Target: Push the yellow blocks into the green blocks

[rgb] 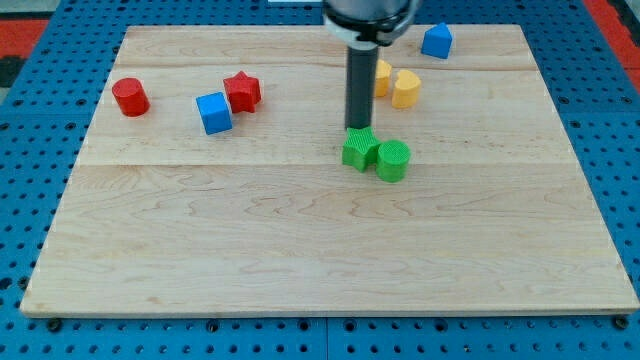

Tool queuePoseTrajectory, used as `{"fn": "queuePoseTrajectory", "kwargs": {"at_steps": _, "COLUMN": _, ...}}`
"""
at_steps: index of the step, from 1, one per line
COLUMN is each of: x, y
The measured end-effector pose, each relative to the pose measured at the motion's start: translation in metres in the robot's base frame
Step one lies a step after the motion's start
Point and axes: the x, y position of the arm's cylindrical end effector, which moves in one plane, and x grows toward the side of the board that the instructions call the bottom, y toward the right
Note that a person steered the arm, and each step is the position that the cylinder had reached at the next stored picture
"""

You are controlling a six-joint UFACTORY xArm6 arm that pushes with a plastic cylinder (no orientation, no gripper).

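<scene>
You've got my tip sitting right at the top edge of the green star block, touching or nearly so; can't tell which, as the rod comes straight down over it. No jaws on this rig, just the rod, so nothing to call released or clenched.

Taking the green star as the landmark:
- Green cylinder is just to its right and a bit lower, the two touching. Both sit near the middle of the wooden board, slightly toward the view's top.
- The yellow blocks are above and to the right, well apart from the greens. One yellow block is in full view, rounded shape, exact form hard to tell. The other yellow block is to its left, partly hidden behind the rod, shape can't be made out. They're touching or just beside each other.
- Blue block, roof-like top, is further up and right, near the board's top edge.
- Red star and blue cube are up and to the left, just beside each other.
- Red cylinder is far left, well apart from the rest.
</scene>
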Motion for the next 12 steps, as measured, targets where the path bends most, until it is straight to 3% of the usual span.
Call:
{"fn": "queuePoseTrajectory", "kwargs": {"at_steps": 1, "x": -0.016, "y": 0.09}}
{"fn": "queuePoseTrajectory", "kwargs": {"at_steps": 2, "x": -0.079, "y": 0.095}}
{"fn": "queuePoseTrajectory", "kwargs": {"at_steps": 3, "x": -0.082, "y": 0.059}}
{"fn": "queuePoseTrajectory", "kwargs": {"at_steps": 4, "x": -0.021, "y": 0.059}}
{"fn": "queuePoseTrajectory", "kwargs": {"at_steps": 5, "x": -0.021, "y": 0.068}}
{"fn": "queuePoseTrajectory", "kwargs": {"at_steps": 6, "x": -0.051, "y": 0.059}}
{"fn": "queuePoseTrajectory", "kwargs": {"at_steps": 7, "x": -0.038, "y": 0.039}}
{"fn": "queuePoseTrajectory", "kwargs": {"at_steps": 8, "x": 0.003, "y": 0.03}}
{"fn": "queuePoseTrajectory", "kwargs": {"at_steps": 11, "x": 0.005, "y": 0.03}}
{"fn": "queuePoseTrajectory", "kwargs": {"at_steps": 12, "x": -0.011, "y": 0.059}}
